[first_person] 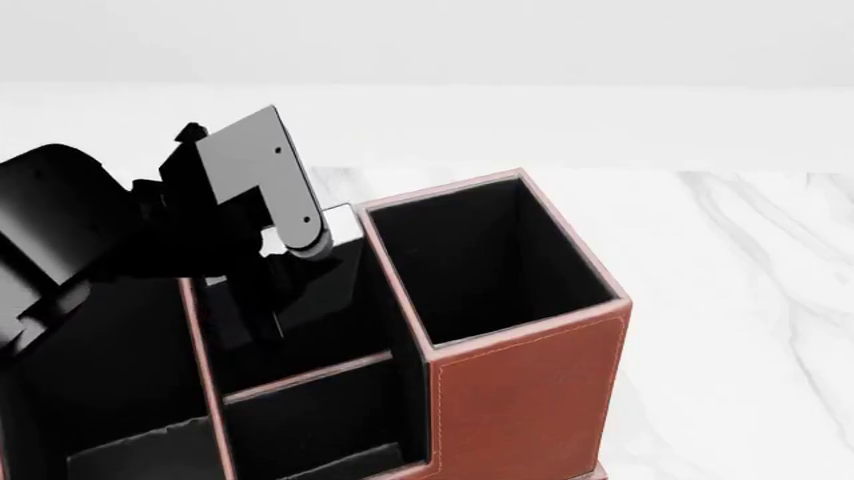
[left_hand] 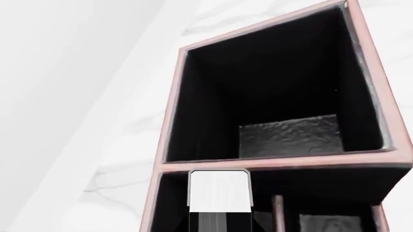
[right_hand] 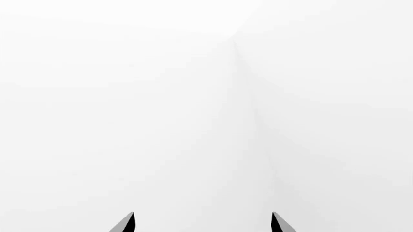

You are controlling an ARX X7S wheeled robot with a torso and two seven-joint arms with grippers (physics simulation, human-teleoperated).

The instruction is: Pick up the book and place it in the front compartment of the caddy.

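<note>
Left wrist view: the camera looks down into the caddy (left_hand: 169, 121), its reddish-brown rims edging black-lined walls. The big square end cell (left_hand: 277, 96) fills most of the frame, with a patch of grey textured floor showing at its bottom. Just across its near rim stands the book (left_hand: 219, 191), white page edge up, black covers on either side, held upright inside the neighbouring cell. The left gripper's own fingertips are hidden behind the book here.

Head view: the left gripper (first_person: 287, 265) reaches down from the left arm (first_person: 80, 230) into the caddy's middle column, at the far end next to the square end cell. A sliver of the book's pale edge shows just beside the gripper's wrist link. The fingers appear clamped on the book inside the back compartment (first_person: 287, 320), on the far side of the low cross divider (first_person: 310, 375). The caddy sits on a white marble table (first_person: 747, 300).

Right wrist view: the right gripper (right_hand: 203, 224) shows only two dark fingertips (right_hand: 127, 223), set wide apart with nothing between them, against a blank white background.
</note>
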